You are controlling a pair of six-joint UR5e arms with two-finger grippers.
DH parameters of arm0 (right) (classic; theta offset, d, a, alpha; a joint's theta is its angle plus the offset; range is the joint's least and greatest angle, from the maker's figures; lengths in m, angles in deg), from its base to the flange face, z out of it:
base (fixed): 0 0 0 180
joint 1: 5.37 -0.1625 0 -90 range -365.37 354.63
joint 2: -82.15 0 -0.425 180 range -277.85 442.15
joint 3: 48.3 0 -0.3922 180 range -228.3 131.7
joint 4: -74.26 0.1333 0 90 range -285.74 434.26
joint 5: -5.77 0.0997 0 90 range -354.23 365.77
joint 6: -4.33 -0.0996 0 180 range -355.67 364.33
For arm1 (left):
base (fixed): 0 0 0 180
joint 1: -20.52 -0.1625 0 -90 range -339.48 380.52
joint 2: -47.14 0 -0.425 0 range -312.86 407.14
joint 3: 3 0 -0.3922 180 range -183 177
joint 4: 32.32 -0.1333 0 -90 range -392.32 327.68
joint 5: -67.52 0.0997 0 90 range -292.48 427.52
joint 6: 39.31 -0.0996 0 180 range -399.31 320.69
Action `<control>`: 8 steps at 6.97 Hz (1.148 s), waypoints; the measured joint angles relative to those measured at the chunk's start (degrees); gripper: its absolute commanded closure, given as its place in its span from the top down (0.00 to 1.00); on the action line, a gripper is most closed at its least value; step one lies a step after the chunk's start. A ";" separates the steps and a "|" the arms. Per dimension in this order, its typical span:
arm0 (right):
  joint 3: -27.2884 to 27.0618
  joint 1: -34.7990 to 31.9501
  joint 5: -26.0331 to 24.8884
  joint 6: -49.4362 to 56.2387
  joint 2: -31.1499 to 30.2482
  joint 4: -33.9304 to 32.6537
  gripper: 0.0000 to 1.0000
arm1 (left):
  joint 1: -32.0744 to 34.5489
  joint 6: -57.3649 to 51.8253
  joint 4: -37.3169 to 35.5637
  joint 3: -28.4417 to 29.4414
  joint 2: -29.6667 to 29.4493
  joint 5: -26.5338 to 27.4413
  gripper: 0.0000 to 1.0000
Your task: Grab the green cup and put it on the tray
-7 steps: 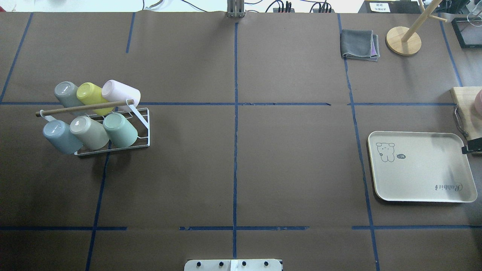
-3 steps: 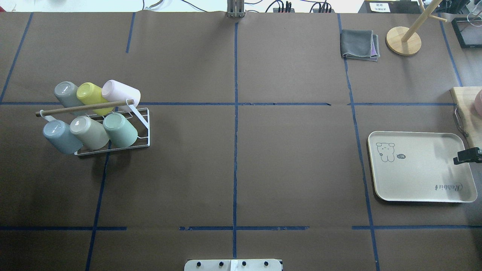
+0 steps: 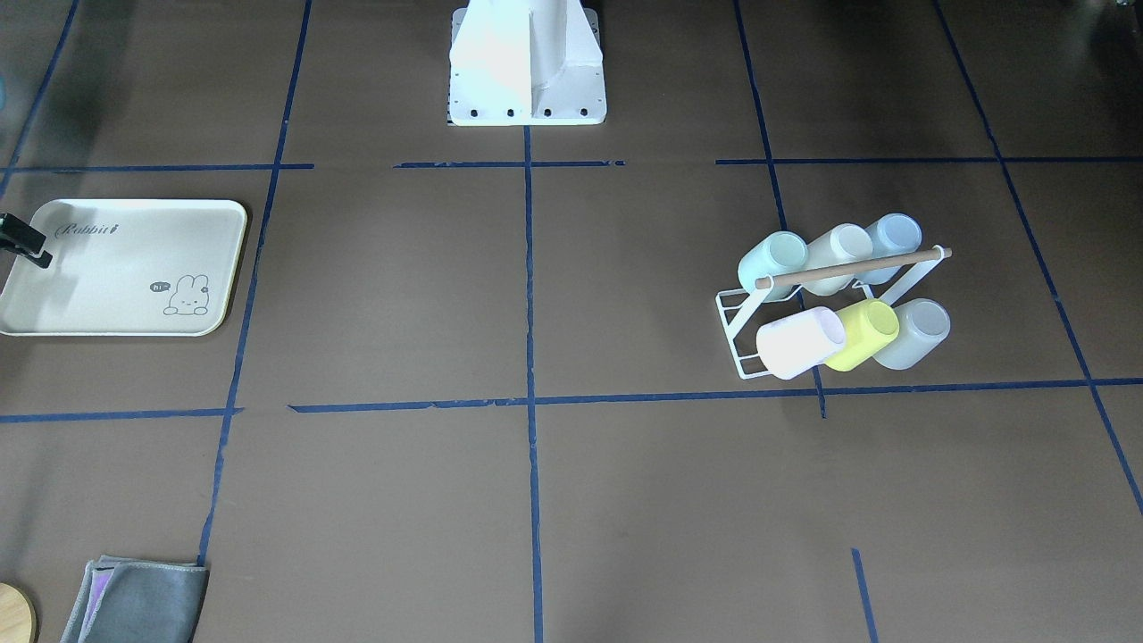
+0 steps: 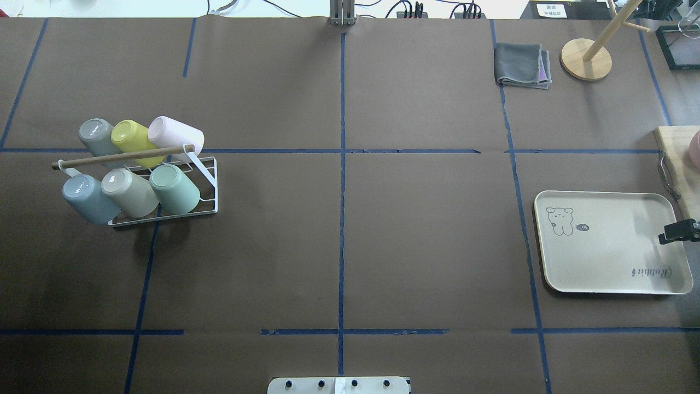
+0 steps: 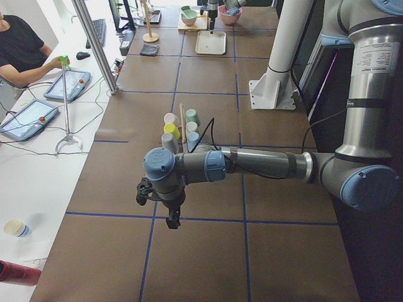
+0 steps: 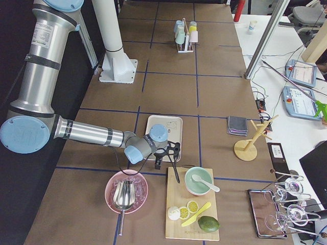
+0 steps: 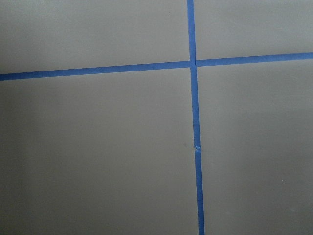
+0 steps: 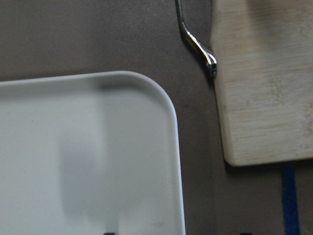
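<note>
The pale mint green cup [image 4: 175, 189] lies tilted on a white wire rack [image 4: 212, 186] at the table's left, the right-hand one of the near row; it also shows in the front view [image 3: 772, 262]. The cream tray [image 4: 612, 262] with its "Rabbit" script sits bare at the right [image 3: 107, 286]. Over the tray's right rim hovers my right gripper [image 4: 677, 232], far from the cup, open and holding nothing. My left gripper [image 5: 171, 217] shows only in the left side view, above bare table near the rack; it is open.
The rack also holds several other cups, among them a yellow-green one [image 4: 133, 138]. A wooden board [image 4: 678, 158] lies just beyond the tray's right side. A folded grey cloth [image 4: 522, 65] and a wooden stand [image 4: 586, 59] sit at the back right.
My right gripper has come a little further in from the right edge and toward the table's near side, over the tray's rim. The cups and the tray have not moved.
</note>
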 measured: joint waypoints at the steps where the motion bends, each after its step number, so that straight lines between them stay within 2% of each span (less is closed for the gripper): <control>1: 0.27 0.03 0.08 0.01 -0.03 0.00 0.68 | -0.03 0.02 0.13 0.03 0.00 0.01 1.00; 3: 0.47 0.04 0.20 0.05 -0.05 -0.06 0.46 | -0.06 0.05 0.22 0.04 -0.13 0.02 1.00; 5: 0.46 0.04 0.29 0.02 -0.05 -0.02 0.34 | -0.07 0.11 0.28 0.04 -0.38 0.02 1.00; 6: 0.45 0.04 0.28 0.05 -0.03 -0.02 0.24 | -0.07 0.12 0.29 0.07 -0.44 0.02 1.00; 7: 0.45 0.04 0.27 0.15 -0.03 0.02 0.10 | -0.07 0.12 0.27 0.10 -0.48 0.02 1.00; 8: 0.42 0.04 0.27 0.25 -0.05 0.04 0.03 | -0.07 0.12 0.25 0.11 -0.51 0.02 1.00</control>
